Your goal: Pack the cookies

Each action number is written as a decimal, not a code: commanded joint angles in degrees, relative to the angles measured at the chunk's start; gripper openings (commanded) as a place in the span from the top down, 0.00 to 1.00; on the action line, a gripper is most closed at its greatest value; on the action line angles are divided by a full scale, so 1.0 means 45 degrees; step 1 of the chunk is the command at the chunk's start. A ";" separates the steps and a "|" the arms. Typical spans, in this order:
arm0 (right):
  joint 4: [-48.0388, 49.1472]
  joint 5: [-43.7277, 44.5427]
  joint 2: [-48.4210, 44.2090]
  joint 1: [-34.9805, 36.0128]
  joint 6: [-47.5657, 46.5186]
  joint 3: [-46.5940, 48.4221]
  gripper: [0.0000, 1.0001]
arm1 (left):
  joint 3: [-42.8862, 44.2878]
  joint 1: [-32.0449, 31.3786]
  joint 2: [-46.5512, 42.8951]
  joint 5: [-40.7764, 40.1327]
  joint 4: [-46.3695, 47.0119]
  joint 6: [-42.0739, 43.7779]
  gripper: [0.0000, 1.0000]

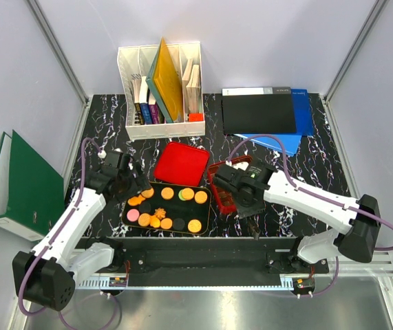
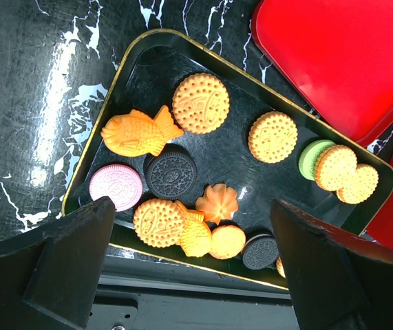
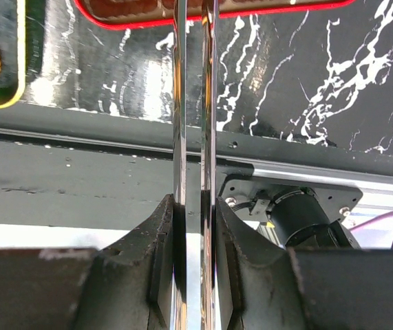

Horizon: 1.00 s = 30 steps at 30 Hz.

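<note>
Edges: black rectangular gold-rimmed tray (image 1: 206,212) (image 2: 144,79) lies along the near edge of the black marble bench (image 1: 320,165). A flat red lid (image 1: 181,163) (image 2: 341,62) sits just behind it and a red gridded tin (image 1: 222,196) just to its right.
Room: bare marble shows left of the tray and right of the tin. A white file organiser (image 1: 131,89), black folder (image 1: 258,113) and blue folder (image 1: 303,113) line the back edge.
Cookies: small round, fish- and flower-shaped cookies (image 1: 167,194) (image 2: 200,103) are spread in the tray, a few overlapping.
Left pincer (image 1: 131,180) (image 2: 193,213): spread wide, holds nothing, over the tray's left end.
Right pincer (image 1: 246,203) (image 3: 194,206): clamped on thin shiny metal tongs (image 3: 193,103), at the tin's near end.
Writing: embossed cookie patterns and book spines are unreadable.
Views: cookie shapes show best in the left wrist view, the tongs' blades only in the right wrist view. The green binder (image 1: 27,182) off the bench's left edge shows only from the top.
</note>
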 commanded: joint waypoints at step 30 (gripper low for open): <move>0.0989 0.0966 -0.1129 -0.1998 -0.0120 -0.0897 0.96 | -0.0119 -0.0187 0.0138 0.0221 0.0471 0.0239 0.02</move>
